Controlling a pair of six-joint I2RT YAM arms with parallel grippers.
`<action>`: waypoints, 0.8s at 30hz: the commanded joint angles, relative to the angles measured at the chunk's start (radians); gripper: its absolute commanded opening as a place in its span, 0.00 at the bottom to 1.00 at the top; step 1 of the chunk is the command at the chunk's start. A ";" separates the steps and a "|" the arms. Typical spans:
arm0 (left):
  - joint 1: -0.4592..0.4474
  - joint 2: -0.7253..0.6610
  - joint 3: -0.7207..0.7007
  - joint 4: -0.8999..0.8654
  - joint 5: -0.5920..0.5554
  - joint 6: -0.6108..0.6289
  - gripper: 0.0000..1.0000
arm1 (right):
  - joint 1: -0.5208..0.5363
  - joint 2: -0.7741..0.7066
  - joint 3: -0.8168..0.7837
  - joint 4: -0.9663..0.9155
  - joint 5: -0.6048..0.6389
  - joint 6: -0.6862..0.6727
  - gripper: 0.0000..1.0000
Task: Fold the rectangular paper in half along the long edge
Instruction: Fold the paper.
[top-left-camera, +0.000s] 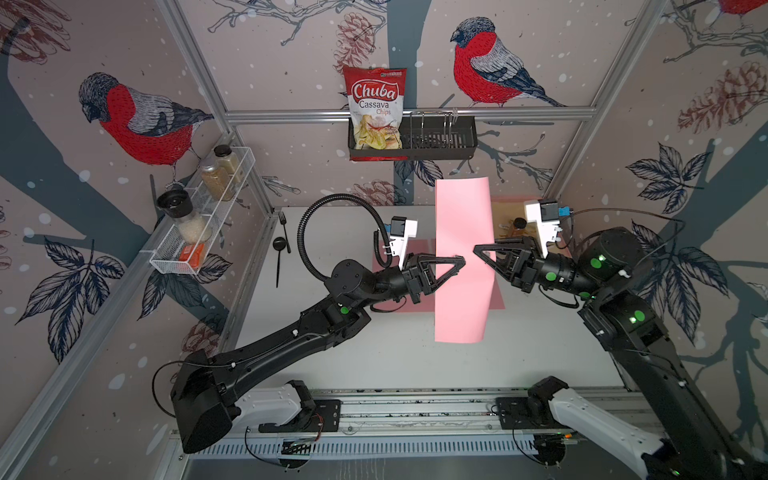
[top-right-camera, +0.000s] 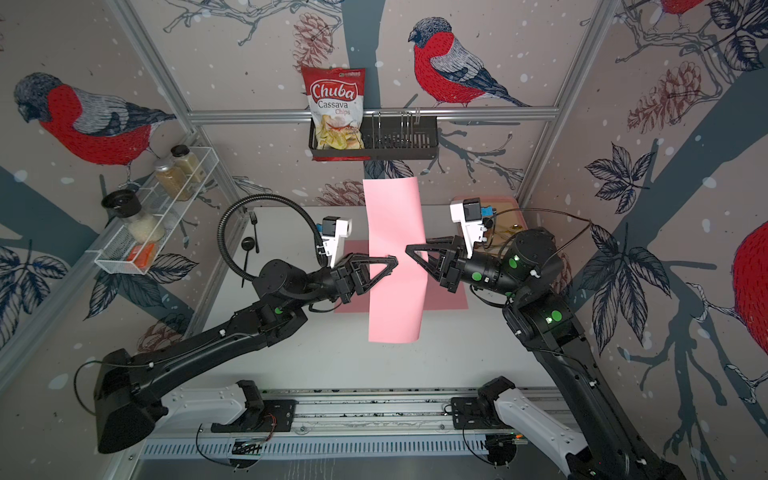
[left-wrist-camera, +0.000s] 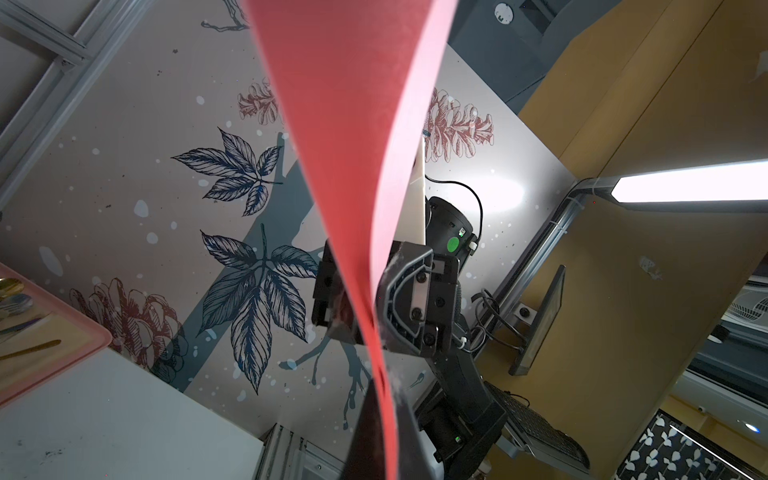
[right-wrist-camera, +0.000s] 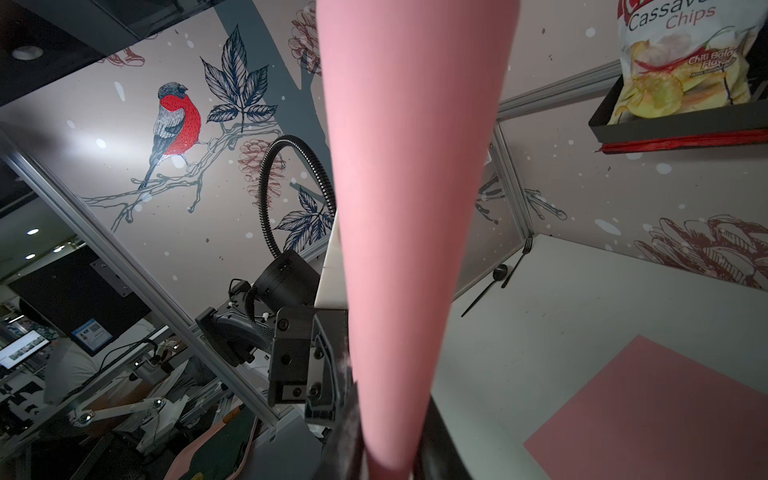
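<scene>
A long pink rectangular paper (top-left-camera: 461, 257) (top-right-camera: 395, 266) hangs in the air over the middle of the table, upright and slightly twisted. My left gripper (top-left-camera: 462, 261) (top-right-camera: 395, 262) is shut on its left long edge, about halfway along. In the left wrist view the paper (left-wrist-camera: 345, 124) runs out from between the closed fingers of that gripper (left-wrist-camera: 382, 390). My right gripper (top-left-camera: 477, 249) (top-right-camera: 409, 248) faces it from the right. In the right wrist view the paper (right-wrist-camera: 415, 166) bulges between that gripper's (right-wrist-camera: 390, 395) fingers, which stand slightly apart and do not pinch it.
A second pink sheet (top-left-camera: 496, 301) (right-wrist-camera: 648, 415) lies flat on the white table under the arms. A pink tray (top-left-camera: 511, 208) with cutlery sits back right. A black fork (top-left-camera: 284, 230) and spoon (top-left-camera: 279, 249) lie back left. A wire shelf (top-left-camera: 199, 232) and a chips bag (top-left-camera: 376, 108) hang on the walls.
</scene>
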 joint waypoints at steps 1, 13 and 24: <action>-0.002 0.000 0.006 0.075 0.026 -0.010 0.00 | -0.008 -0.006 -0.001 0.078 -0.043 0.048 0.19; -0.003 -0.013 0.017 0.041 0.020 0.028 0.00 | -0.015 -0.032 0.003 0.129 -0.091 0.102 0.00; -0.002 -0.014 0.022 0.031 0.035 0.046 0.00 | -0.024 -0.035 0.024 0.130 -0.066 0.098 0.02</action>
